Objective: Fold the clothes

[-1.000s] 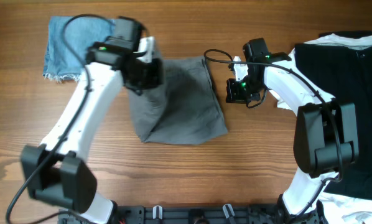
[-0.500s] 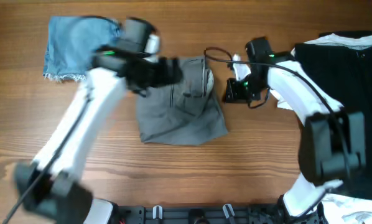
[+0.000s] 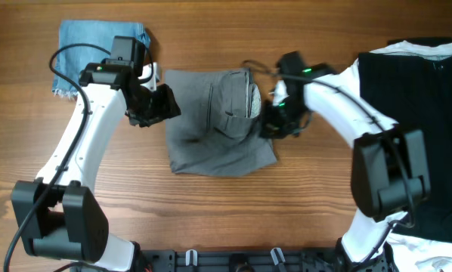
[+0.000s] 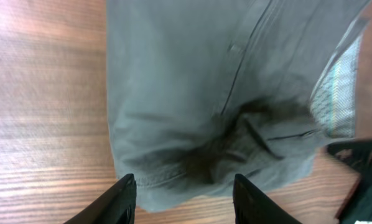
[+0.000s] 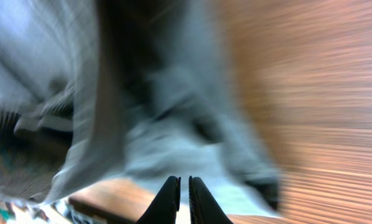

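Note:
The grey shorts (image 3: 211, 143) lie in the middle of the table, with a flap folded over at the upper right that shows the pale waistband lining (image 3: 241, 98). My left gripper (image 3: 162, 107) is open and empty at the shorts' left edge. In the left wrist view its fingers (image 4: 183, 196) straddle the edge of the grey cloth (image 4: 192, 81). My right gripper (image 3: 270, 125) is at the shorts' right edge. In the blurred right wrist view its fingers (image 5: 183, 186) are pressed together over the grey cloth (image 5: 161, 137), with nothing visibly between them.
A light-blue denim piece (image 3: 97, 41) with a frayed hem lies at the back left, behind the left arm. Black and white garments (image 3: 415, 91) cover the right side of the table. Bare wood shows in front of the shorts.
My left gripper carried part of the shorts to the right, let go, and moved back to the left edge, open. My right gripper moved left onto the shorts' right edge.

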Controlling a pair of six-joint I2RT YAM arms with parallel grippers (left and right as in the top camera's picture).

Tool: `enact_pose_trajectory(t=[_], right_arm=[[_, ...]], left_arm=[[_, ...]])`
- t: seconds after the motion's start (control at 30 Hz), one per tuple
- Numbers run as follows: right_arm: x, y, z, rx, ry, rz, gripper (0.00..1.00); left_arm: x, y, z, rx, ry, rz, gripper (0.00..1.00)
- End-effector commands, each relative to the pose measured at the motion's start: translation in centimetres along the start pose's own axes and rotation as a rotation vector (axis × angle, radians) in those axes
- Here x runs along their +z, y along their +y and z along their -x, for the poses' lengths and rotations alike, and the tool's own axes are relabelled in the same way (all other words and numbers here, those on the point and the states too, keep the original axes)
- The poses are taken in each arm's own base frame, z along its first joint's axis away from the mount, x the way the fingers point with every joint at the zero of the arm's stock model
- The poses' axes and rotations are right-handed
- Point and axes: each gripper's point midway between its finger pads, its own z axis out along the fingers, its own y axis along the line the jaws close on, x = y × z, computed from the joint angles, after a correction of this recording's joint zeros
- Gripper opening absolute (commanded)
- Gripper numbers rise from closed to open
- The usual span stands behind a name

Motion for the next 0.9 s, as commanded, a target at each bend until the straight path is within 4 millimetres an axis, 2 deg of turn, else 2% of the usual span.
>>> enact_pose_trajectory(t=[0.0,0.07,0.13,0.17,0.23,0.3,0.4,0.43,0.47,0.5,0.53,0.57,0.6,0.63,0.67,0.7,0.77,0.8,0.83,0.87], right_arm=[[-1.9,2.5,0.4,-0.292,-0.017,0.189,0.12],[-4.1,6.7,0.1,-0.455,-0.072,0.378,0.09],[-4.8,8.5,0.9,-0.465,-0.123,0.426,0.07],[-4.8,9.9,2.3,-0.471,-0.193,0.434,0.06],[-4.5,11.6,3.4,-0.479,-0.266,0.439,0.05],[-2.8,13.8,3.7,-0.490,-0.307,0.427,0.05],[3.0,14.2,2.6,-0.313,-0.233,0.332,0.06],[4.4,13.7,2.3,-0.285,-0.216,0.297,0.05],[5.2,12.0,2.1,-0.210,-0.192,0.226,0.04],[5.4,9.4,2.0,-0.105,-0.176,0.133,0.04],[5.0,6.1,1.6,0.000,-0.143,0.029,0.04],[4.0,2.0,1.0,0.100,-0.097,-0.092,0.04],[3.0,-1.0,0.5,0.133,-0.056,-0.164,0.04],[2.0,-3.2,0.4,0.136,-0.016,-0.197,0.04],[1.5,-3.9,0.7,0.099,-0.002,-0.186,0.04],[1.3,-4.0,0.9,0.049,0.007,-0.163,0.04],[0.8,-2.6,1.1,-0.147,0.040,-0.030,0.07],[0.6,-3.0,1.4,-0.164,0.031,-0.036,0.08],[0.6,-3.3,1.5,-0.161,0.027,-0.050,0.05],[0.5,-3.7,1.6,-0.154,0.021,-0.073,0.04]], left_arm=[[3.0,-0.6,-2.0,0.037,0.060,-0.032,0.43],[5.4,-1.1,-3.2,0.073,0.064,-0.050,0.13],[7.1,-1.1,-4.4,0.102,0.074,-0.051,0.04],[8.2,-0.8,-5.2,0.113,0.078,-0.052,0.04],[8.8,-0.3,-5.7,0.111,0.084,-0.050,0.04],[8.8,-1.0,-6.1,0.109,0.106,-0.094,0.04],[8.7,-1.4,-6.4,0.108,0.117,-0.117,0.04],[8.7,-1.4,-6.3,0.108,0.116,-0.118,0.04],[8.7,-1.4,-6.3,0.108,0.116,-0.118,0.04],[8.7,-1.4,-6.4,0.108,0.117,-0.118,0.04],[8.7,-1.4,-6.4,0.107,0.120,-0.116,0.04],[8.7,-1.3,-6.5,0.105,0.124,-0.114,0.04],[8.7,-1.3,-6.5,0.104,0.125,-0.113,0.04],[8.7,-1.3,-6.5,0.104,0.125,-0.113,0.10],[8.7,-1.3,-6.5,0.104,0.124,-0.113,0.18],[8.7,-1.2,-6.5,0.104,0.122,-0.110,0.20],[8.7,-1.3,-6.3,0.107,0.115,-0.114,0.26],[8.7,-1.6,-6.0,0.112,0.104,-0.127,0.29],[8.6,-2.5,-5.8,0.120,0.099,-0.171,0.29],[8.2,-4.4,-5.7,0.139,0.099,-0.281,0.29]])
